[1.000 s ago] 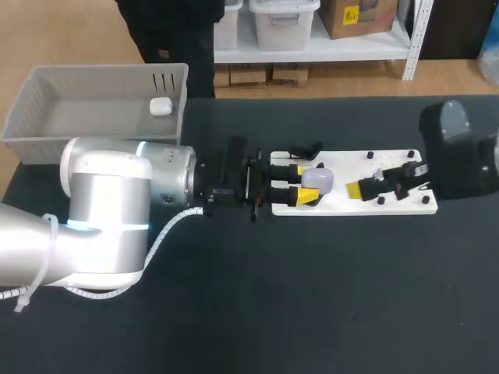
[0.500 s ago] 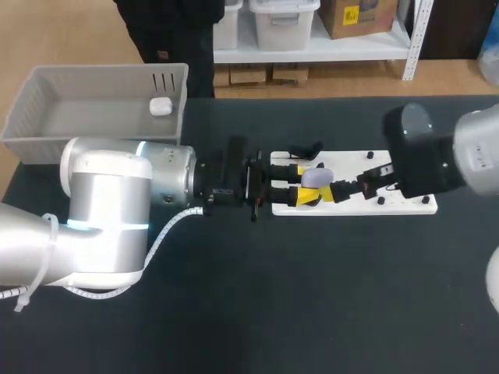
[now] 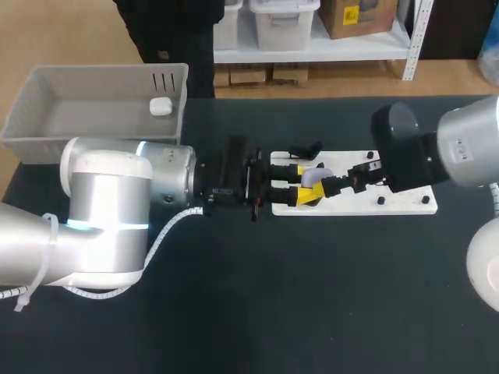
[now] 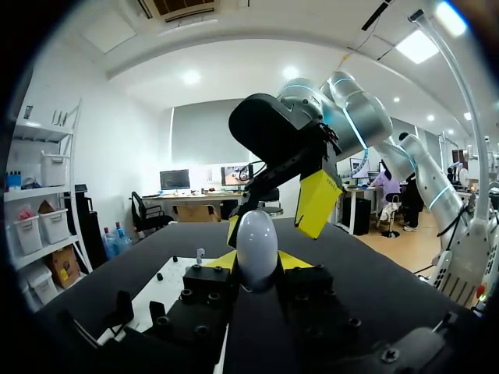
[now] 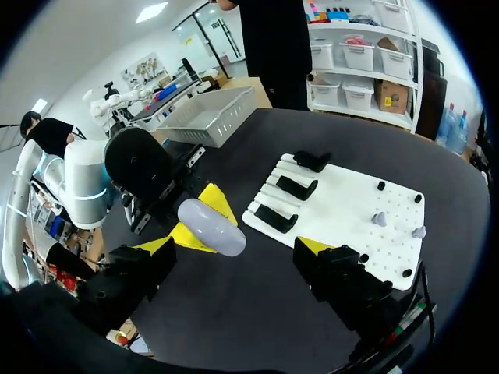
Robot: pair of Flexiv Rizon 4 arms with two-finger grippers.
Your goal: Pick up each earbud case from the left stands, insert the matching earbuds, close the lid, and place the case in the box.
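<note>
The right arm has swung in from the far end of the flat white plastic board (image 3: pixel 405 204). Its claw (image 5: pixel 234 248) is now at the board's left end, where a second ago it hung over the board's right half. Its fingers stand wide apart and grip nothing, one on each side of the pale lilac egg-shaped earbud case (image 4: pixel 257 238); whether either touches the case cannot be told. The left claw (image 4: pixel 257 265) is closed on that case, a yellow tip against each flank, holding it over the board's left end beside the three black stands (image 5: pixel 295 187). Well beyond the board's left end, the grey plastic basket (image 3: pixel 47 117) holds a small white case (image 3: pixel 161 107) near its wall on the board's side. Board and basket rest on the black tabletop (image 3: pixel 312 296).
</note>
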